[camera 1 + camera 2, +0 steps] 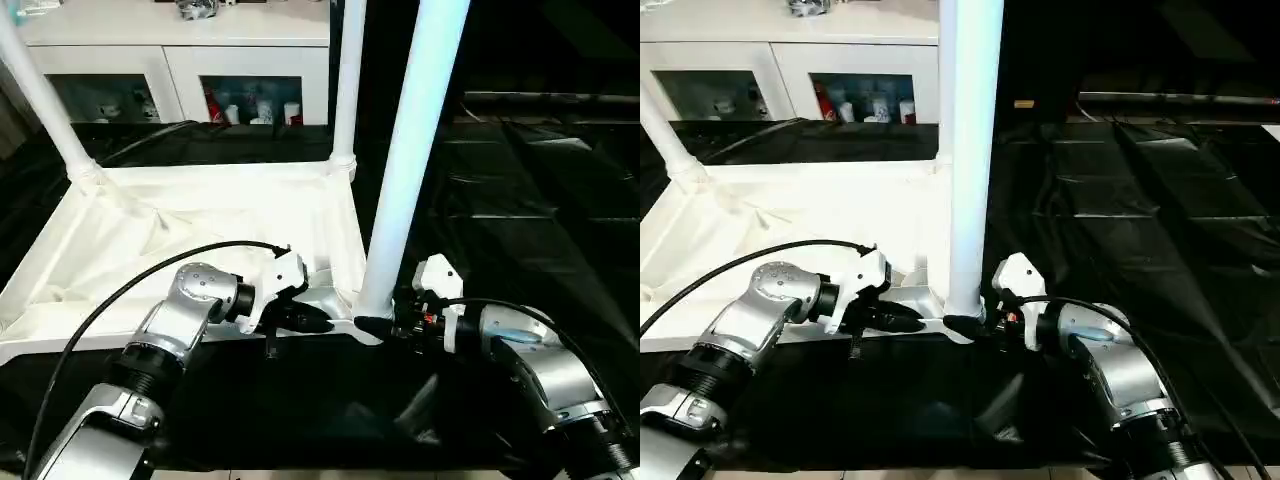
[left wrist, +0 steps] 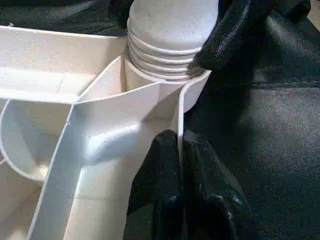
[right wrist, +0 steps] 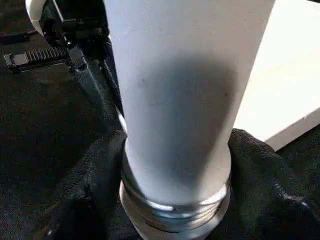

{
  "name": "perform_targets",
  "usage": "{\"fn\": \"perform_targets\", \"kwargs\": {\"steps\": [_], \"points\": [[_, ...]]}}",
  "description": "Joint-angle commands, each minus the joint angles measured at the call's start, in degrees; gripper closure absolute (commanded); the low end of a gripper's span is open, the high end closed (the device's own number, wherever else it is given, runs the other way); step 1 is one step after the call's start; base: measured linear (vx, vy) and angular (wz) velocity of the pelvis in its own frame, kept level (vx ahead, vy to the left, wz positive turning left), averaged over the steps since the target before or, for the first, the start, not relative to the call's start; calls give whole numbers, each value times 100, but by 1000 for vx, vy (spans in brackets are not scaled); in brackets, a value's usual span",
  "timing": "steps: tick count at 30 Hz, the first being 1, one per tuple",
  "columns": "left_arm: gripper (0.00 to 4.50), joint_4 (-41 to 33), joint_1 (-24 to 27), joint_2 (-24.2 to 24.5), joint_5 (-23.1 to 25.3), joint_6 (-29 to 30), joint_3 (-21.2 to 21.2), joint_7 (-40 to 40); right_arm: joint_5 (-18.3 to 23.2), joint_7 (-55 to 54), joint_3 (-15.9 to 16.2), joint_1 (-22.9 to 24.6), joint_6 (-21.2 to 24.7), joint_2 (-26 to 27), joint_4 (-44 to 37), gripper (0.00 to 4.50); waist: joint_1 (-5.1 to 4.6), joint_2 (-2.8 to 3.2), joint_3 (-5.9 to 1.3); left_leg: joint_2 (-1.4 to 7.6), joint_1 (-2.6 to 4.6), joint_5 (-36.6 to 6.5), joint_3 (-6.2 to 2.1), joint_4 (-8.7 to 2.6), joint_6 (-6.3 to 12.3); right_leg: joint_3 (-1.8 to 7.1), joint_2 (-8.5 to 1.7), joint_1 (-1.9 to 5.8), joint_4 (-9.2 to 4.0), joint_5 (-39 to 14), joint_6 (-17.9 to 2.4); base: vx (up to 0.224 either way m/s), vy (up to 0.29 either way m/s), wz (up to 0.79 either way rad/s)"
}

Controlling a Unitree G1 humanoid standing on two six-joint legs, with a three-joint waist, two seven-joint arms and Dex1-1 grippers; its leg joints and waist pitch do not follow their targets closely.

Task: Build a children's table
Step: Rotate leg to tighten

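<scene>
Where the near leg [image 1: 968,160] meets its corner socket [image 2: 165,75], right gripper [image 1: 968,325] clamps leg's threaded base; left gripper [image 2: 181,165] pinches tabletop [image 1: 200,225] rim. Leg tops cut off; far cabinet [image 1: 180,75] partly hidden.

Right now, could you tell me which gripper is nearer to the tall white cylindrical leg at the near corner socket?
Right. The right gripper clasps the leg at its threaded base; the left gripper pinches the white plastic tabletop rim just beside that socket.
</scene>
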Motion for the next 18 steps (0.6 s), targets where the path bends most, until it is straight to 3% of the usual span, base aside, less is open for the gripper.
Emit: {"fn": "perform_targets", "kwargs": {"steps": [1,4,6,9,11,12,14,16,18], "points": [[450,-116,69,-219,-440,-73,121,-62,-41,-138,-62,-41,-62,56,117,176,-4,-133,-318,-22,-33,-733,86,-307,502,141,-139,321,-385,-661,-1350,0,0,0],[450,368,-83,-499,-201,-246,199,675,-48,-985,-373,-78,16,466,496,176,-18,-134,-303,-28,-35,-782,92,-312,466,140,-134,299,-404,-767,-1341,0,0,0],[450,619,-180,-642,-86,-303,226,1040,-82,-1371,-464,-97,103,651,655,176,-40,-155,-309,-44,-33,-849,80,-323,318,137,-132,315,-420,-1023,-1238,0,0,0],[450,1017,-367,-973,99,-409,210,1661,-257,-2114,-483,-106,184,1058,840,177,-58,-150,-303,-47,-26,-883,82,-320,325,145,-134,308,-437,-1058,-1199,0,0,0],[450,1230,-501,-1245,180,-414,209,2086,-401,-2703,-497,-162,164,1388,969,177,-85,-154,-285,-63,-21,-1023,77,-341,230,143,-141,287,-492,-1506,-1031,0,0,0],[450,1230,-501,-1245,180,-414,209,2086,-401,-2703,-497,-162,164,1388,969,177,-84,-151,-283,-61,-19,-1048,69,-347,210,141,-145,290,-494,-1573,-1007,0,0,0],[450,1564,-699,-1644,300,-526,156,2568,-611,-3411,-513,-329,-4,1872,1239,177,-99,-138,-288,-69,-21,-1105,66,-350,179,148,-142,278,-510,-1628,-948,0,0,0],[450,1704,-776,-1787,349,-603,130,2657,-690,-3531,-433,-420,-75,2003,1339,177,-93,-109,-296,-74,-7,-1116,55,-356,178,144,-145,280,-513,-1632,-929,0,0,0],[450,1767,-816,-1832,353,-650,132,2657,-742,-3455,-350,-452,-165,1998,1350,177,-92,-122,-293,-75,-18,-1159,55,-356,241,147,-138,290,-521,-1591,-922,0,0,0]]}}
